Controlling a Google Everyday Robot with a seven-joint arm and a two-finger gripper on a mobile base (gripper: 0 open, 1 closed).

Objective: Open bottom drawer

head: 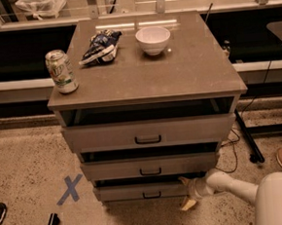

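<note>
Contact step: the end effector (pixel 186 193), spread, is against the bottom drawer (pixel 127 191)'s right end; next, pulling the drawer out.

No lettering legible; a blue X (pixel 69 189) marks the floor (pixel 23 163).

Cabinet top and floor, with what is carried on them.
On the grey-brown cabinet top (pixel 196 66) a green soda can (pixel 61 71) is stood upright near the left front corner, a crumpled snack bag (pixel 99 46) is laid behind it toward the middle, and a white bowl (pixel 153 39) is set just right of the bag. A blue tape cross (pixel 69 189) is stuck on the speckled floor (pixel 22 158). The gripper (pixel 187 193) is held low at the right end of the bottom drawer (pixel 128 192), fingers spread.
</note>
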